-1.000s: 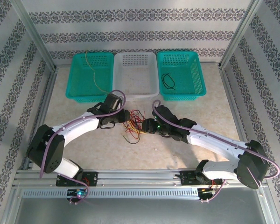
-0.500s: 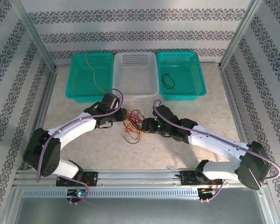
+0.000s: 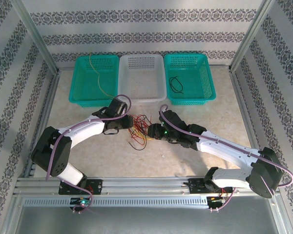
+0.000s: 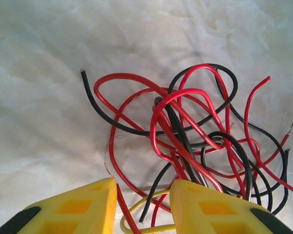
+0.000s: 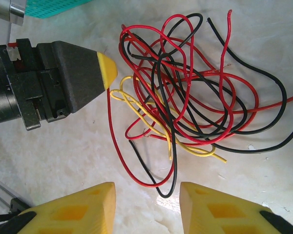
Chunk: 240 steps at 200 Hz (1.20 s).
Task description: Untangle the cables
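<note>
Since the cables (image 4: 178, 131) look light and limp, pinch a loose end; left gripper (image 4: 142, 195) and right gripper (image 5: 147, 200) jaws stand apart.

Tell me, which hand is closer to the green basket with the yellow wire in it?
Left. The left hand sits just in front of that basket, by its right corner; the right hand is farther right, across the wire tangle.

No lettering, label, brand, number or sign is legible on anything here.
</note>
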Each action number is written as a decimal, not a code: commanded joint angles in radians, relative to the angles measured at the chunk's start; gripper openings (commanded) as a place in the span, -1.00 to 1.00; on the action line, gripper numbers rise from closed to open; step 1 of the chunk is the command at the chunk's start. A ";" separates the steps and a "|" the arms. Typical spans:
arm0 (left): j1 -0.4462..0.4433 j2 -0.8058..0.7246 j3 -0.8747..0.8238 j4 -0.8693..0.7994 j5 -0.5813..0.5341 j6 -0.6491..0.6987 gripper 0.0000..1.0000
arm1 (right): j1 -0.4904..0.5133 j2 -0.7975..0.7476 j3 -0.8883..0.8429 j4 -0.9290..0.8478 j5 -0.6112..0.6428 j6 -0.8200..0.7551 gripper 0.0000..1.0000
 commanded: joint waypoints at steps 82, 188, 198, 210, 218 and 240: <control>0.017 -0.114 -0.083 -0.045 -0.035 -0.060 -0.09 | 0.020 0.043 0.054 0.019 0.002 0.008 -0.20; 0.023 -0.098 -0.031 0.032 0.039 -0.082 -0.10 | 0.010 0.272 0.194 -0.033 -0.040 -0.065 -0.24; 0.024 -0.100 -0.012 0.028 0.041 -0.083 -0.11 | 0.002 0.312 0.231 -0.053 -0.030 -0.084 -0.24; 0.024 -0.101 0.004 0.020 0.040 -0.083 -0.11 | -0.012 0.356 0.274 -0.093 0.003 -0.107 -0.25; 0.025 -0.105 0.010 0.017 0.041 -0.083 -0.13 | -0.028 0.384 0.302 -0.126 0.024 -0.112 -0.28; 0.024 -0.127 0.002 0.014 0.045 -0.078 -0.14 | -0.076 0.429 0.327 -0.164 0.030 -0.113 -0.34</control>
